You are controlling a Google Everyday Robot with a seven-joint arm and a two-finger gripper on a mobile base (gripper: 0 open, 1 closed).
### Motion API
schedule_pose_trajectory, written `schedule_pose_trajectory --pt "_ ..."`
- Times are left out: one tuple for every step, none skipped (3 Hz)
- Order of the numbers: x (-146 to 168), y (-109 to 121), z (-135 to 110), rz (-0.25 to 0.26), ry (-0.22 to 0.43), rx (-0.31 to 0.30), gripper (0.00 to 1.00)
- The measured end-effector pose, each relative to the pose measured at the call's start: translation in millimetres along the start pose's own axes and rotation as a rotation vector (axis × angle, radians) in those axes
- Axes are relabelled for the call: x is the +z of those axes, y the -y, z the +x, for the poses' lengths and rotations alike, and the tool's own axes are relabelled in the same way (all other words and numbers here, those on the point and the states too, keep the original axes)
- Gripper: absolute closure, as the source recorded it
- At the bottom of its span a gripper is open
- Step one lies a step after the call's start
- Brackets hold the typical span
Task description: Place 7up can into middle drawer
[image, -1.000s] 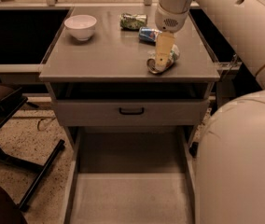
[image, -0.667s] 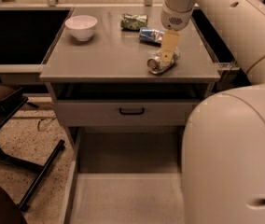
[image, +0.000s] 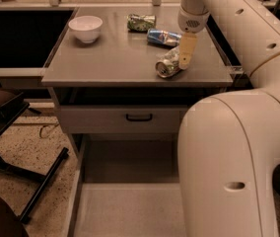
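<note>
The 7up can [image: 167, 65] lies on its side near the front right of the cabinet top, its shiny end facing me. My gripper [image: 186, 53] hangs down from the arm right against the can's right side, touching or nearly touching it. The middle drawer [image: 79, 201] is pulled out below, with its pale floor showing. The arm's large body hides its right edge.
On the cabinet top are a white bowl [image: 86, 27], a dark green mottled can [image: 141, 22] and a blue can [image: 163, 37]. The drawer front with a black handle [image: 139, 117] is closed. A black chair base [image: 36, 181] stands at the left. The arm's body [image: 228, 162] fills the right foreground.
The gripper has shifted slightly right beside the can. The arm's body has swung left and now covers more of the open drawer. The can has not moved.
</note>
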State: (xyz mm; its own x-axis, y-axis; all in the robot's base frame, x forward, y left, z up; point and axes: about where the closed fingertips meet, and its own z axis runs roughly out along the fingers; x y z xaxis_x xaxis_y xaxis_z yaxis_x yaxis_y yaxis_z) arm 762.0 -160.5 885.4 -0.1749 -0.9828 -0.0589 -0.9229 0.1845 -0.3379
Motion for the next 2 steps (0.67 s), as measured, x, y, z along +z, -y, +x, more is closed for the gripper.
schedule_pose_trajectory --pt "8.9 3.6 14.1 -0.008 -0.007 -0.015 0.0" --pt "14.7 4.8 29.7 -0.016 -0.014 -0.021 0.0"
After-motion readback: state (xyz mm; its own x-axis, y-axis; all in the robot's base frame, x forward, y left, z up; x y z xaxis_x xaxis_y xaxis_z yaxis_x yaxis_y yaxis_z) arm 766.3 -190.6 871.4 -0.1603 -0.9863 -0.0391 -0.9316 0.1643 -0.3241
